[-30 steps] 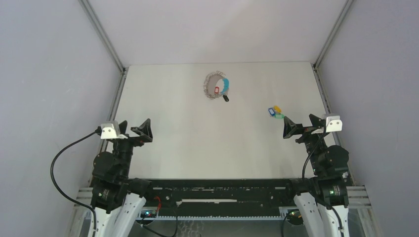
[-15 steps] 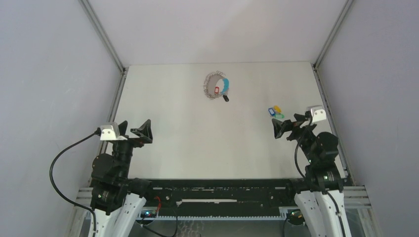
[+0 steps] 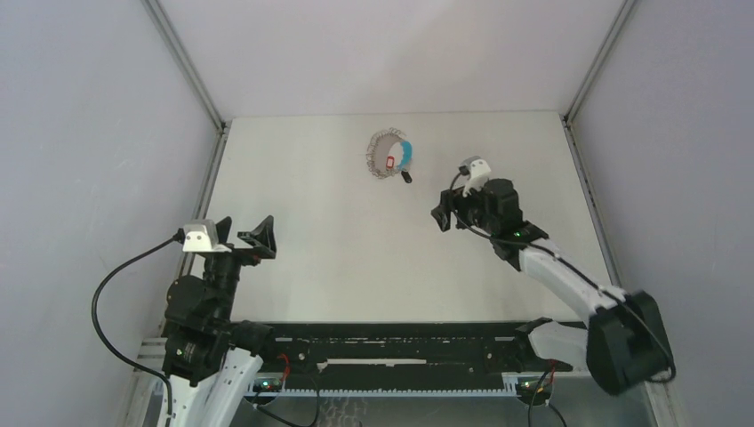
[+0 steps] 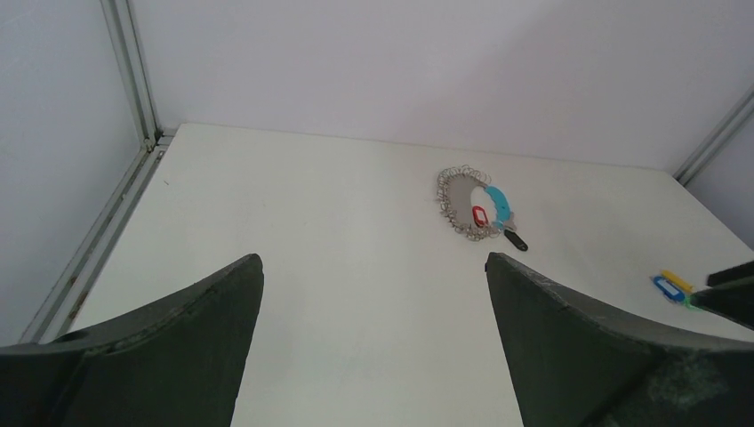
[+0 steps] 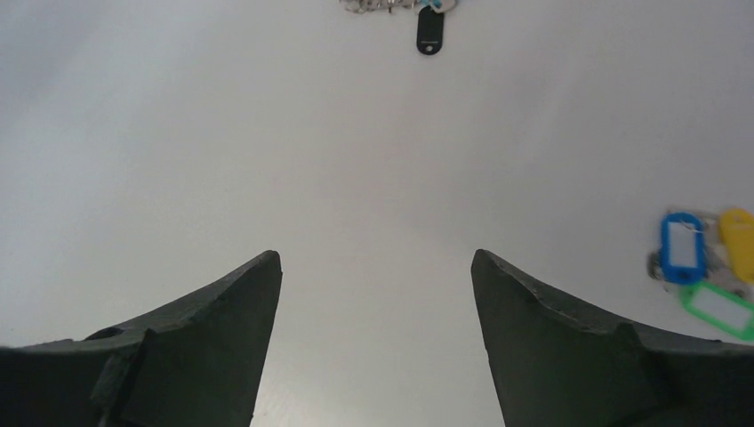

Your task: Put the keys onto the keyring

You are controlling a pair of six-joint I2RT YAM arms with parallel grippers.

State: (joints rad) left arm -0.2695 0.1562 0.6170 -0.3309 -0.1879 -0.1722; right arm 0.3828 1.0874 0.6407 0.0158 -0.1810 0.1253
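The keyring (image 3: 389, 156), a grey ring with a beaded chain edge, cyan piece, red tag and black tag, lies at the far middle of the table; it also shows in the left wrist view (image 4: 471, 203). The keyring's black tag (image 5: 429, 31) and bits of its chain edge and cyan piece show at the right wrist view's top edge. The keys, a blue (image 5: 681, 245), a yellow (image 5: 738, 233) and a green (image 5: 716, 298) tag, lie clustered right of my right gripper (image 5: 373, 255), which is open and empty. From above, the right arm hides them. My left gripper (image 4: 372, 260) hangs open near its base (image 3: 242, 233).
Metal frame rails (image 3: 213, 169) run along the table's left and right edges, with grey walls behind them. The right arm (image 3: 551, 267) stretches diagonally over the right half of the table, its gripper (image 3: 445, 212) short of the keyring.
My right arm has swung from the near right out over the table toward the middle, now covering the keys from above, and its jaws have narrowed a little. The left arm has not moved.
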